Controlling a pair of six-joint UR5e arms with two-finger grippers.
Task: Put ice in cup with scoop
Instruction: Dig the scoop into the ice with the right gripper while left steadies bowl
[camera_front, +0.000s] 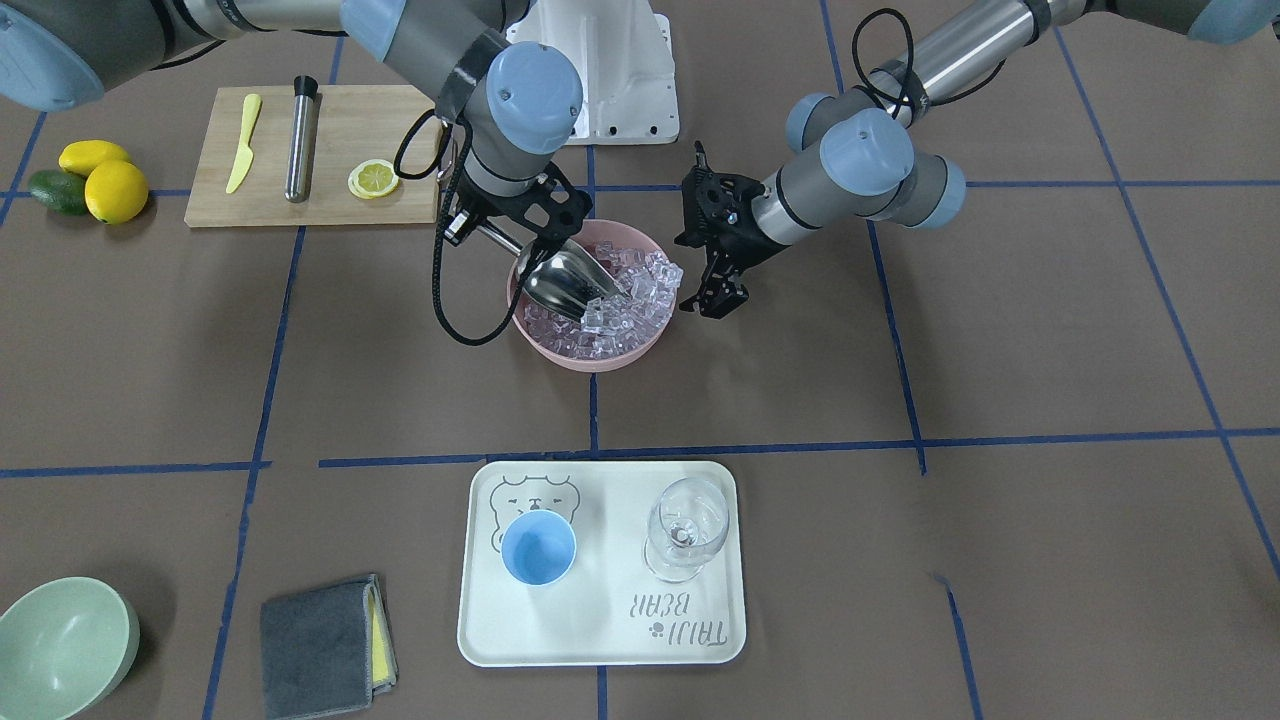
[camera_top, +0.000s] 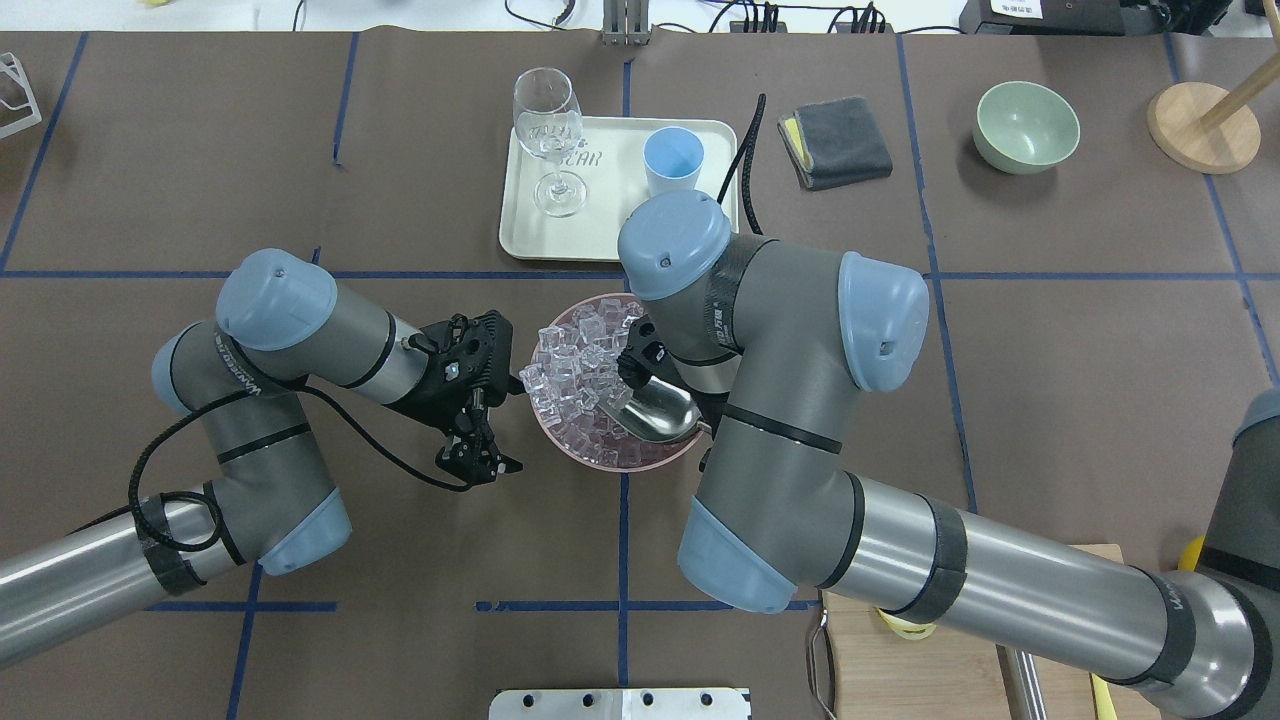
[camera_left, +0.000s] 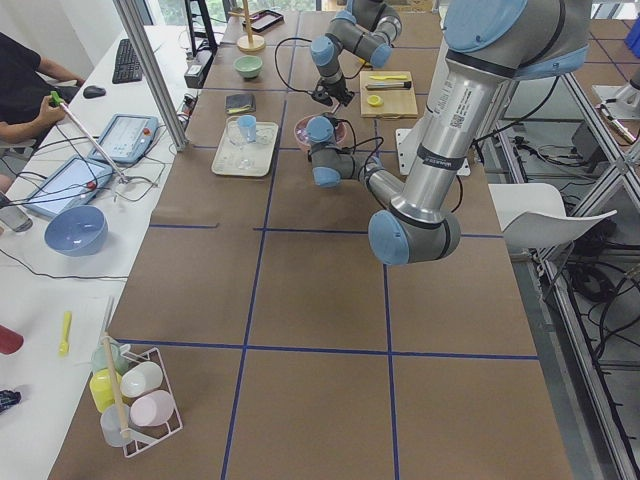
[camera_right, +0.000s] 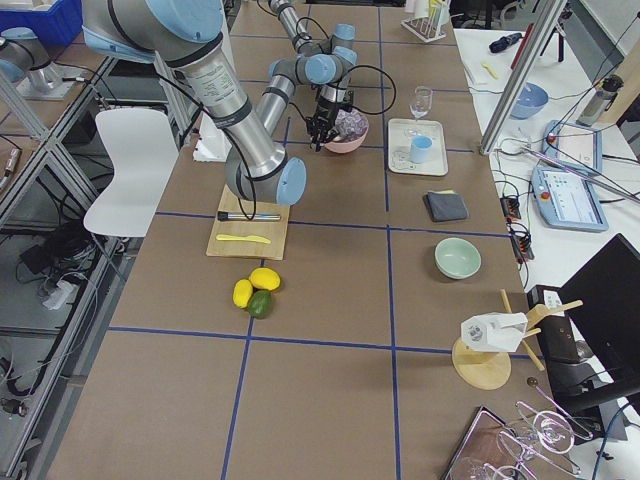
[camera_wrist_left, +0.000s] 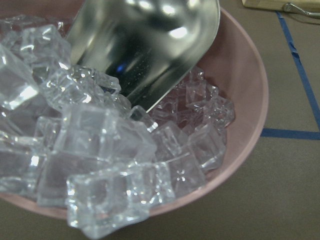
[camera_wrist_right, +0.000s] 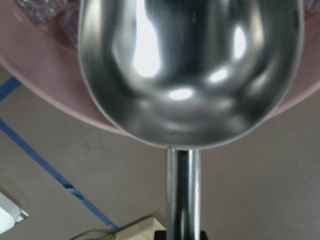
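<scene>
Right gripper (camera_front: 480, 230) pinches the scoop (camera_front: 565, 280) by its handle; trough empty, lip among the ice (camera_front: 640, 290) in the pink bowl (camera_front: 600, 358) | left gripper (camera_front: 716, 297) spread, holding nothing, just beside the bowl | cup (camera_front: 538, 547) upright, well apart from the bowl

In the middle of the frame a pink bowl (camera_front: 590, 360) holds clear, glassy ice (camera_front: 645, 290) and a shiny steel scoop (camera_front: 562, 282). Lower down, a cream tray (camera_front: 600, 620) printed with a grey bear outline and lettering carries a light-blue cup (camera_front: 538, 548). The table (camera_front: 1000, 350) is brown with blue tape lines, and a pale green bowl (camera_front: 60, 650) sits at the lower left.
</scene>
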